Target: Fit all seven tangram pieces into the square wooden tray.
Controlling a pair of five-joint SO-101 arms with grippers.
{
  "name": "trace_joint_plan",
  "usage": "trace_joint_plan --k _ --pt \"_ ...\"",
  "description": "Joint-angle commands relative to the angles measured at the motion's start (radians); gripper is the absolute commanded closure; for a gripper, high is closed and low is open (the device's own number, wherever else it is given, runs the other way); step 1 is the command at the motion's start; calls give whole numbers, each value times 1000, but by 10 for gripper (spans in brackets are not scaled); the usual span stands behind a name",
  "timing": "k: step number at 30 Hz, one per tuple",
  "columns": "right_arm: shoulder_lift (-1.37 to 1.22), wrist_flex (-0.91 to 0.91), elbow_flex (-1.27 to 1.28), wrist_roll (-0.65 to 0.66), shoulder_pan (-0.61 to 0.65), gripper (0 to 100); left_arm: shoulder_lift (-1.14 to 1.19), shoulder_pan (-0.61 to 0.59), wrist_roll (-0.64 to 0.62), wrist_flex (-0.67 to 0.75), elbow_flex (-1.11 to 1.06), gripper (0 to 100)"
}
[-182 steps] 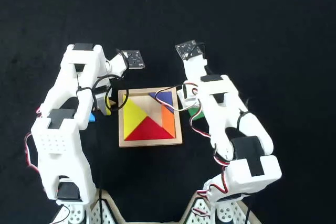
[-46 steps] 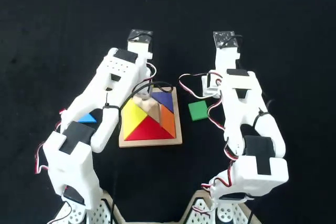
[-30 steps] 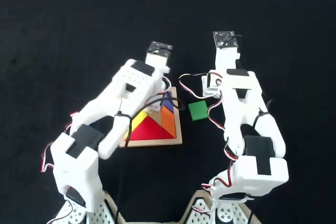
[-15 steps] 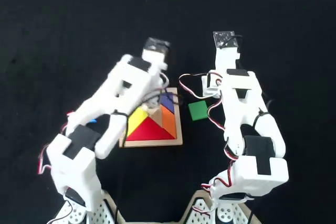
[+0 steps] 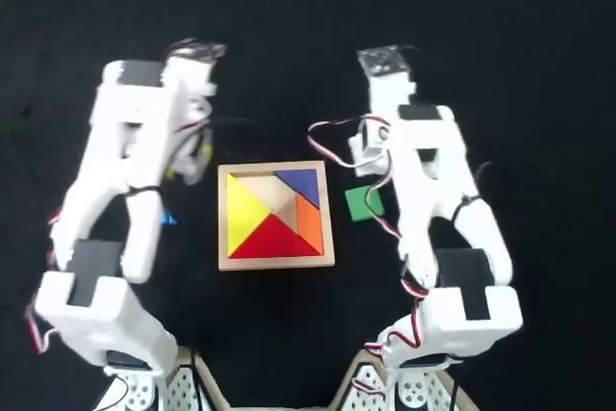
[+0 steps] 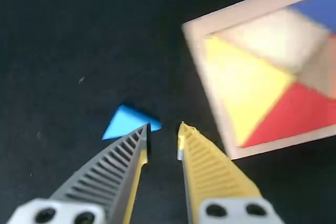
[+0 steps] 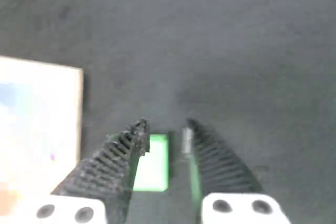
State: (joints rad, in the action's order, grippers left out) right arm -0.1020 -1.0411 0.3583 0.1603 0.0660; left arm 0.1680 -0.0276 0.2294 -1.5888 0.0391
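Pickup step. Two pieces are out: blue triangle [image 6: 128, 123] left of the tray [image 5: 275, 260], green square [image 7: 152, 169] right. Left gripper [image 6: 163, 129] slightly parted, empty, tips beside the triangle. Right gripper [image 7: 164, 127] parted, its left finger over the square. Next you'll need to lower and pinch.

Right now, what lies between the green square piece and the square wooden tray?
Bare black table cover, nothing else; the high view shows it between the green square piece and the square wooden tray.

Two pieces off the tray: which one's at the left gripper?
The blue triangle, right at the left gripper tips; the green square lies on the tray's other side.
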Motion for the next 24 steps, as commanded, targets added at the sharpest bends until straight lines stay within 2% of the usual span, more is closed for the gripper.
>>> trace_joint_plan --k 1,4,8,12,17,24 --pt "-13 -29 -58 12 58 831 -118 -188 21 166 -168 895" --pt "-54 -37 -45 11 75 831 -218 -242 17 342 -386 895" --pt "-105 -32 -30 -34 74 832 -387 -254 14 583 -700 895" --pt "-116 -32 -22 -37 81 832 -519 -255 -81 761 -912 895" --pt "-96 -38 -1 -37 80 829 -606 -315 -124 787 -964 894" --pt "53 -124 16 -37 78 828 -540 -288 -133 793 -969 893"
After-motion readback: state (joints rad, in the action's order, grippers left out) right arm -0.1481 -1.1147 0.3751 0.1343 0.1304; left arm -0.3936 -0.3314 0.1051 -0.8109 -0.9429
